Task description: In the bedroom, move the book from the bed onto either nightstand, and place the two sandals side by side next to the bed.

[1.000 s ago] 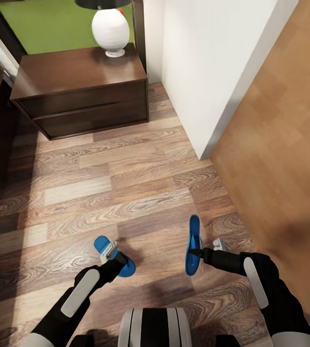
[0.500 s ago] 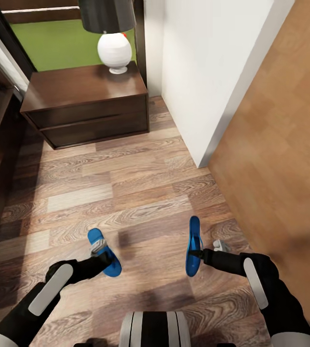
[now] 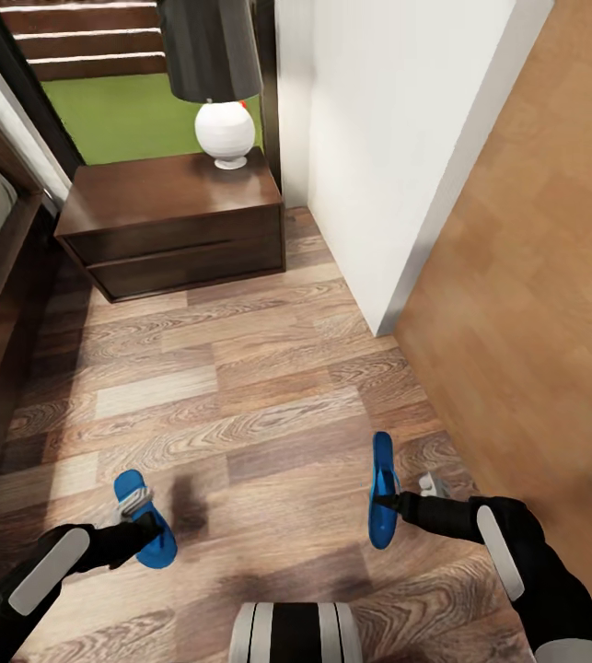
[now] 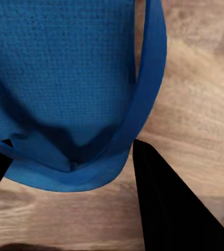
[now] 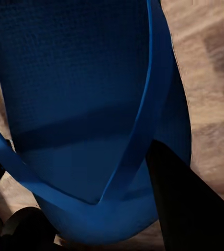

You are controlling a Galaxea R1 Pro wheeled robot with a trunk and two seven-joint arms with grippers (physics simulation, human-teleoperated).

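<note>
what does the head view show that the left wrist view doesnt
The head view takes in the nightstand with its white lamp, the white wall, the bed frame, and the right gripper holding the second sandal. The left wrist view gives a close look at the textured blue sole and thong strap between the dark fingers. Both show the left gripper's sandal over the wood plank floor.

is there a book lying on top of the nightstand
No, the nightstand carries only a white lamp with a dark shade on its top.
</note>
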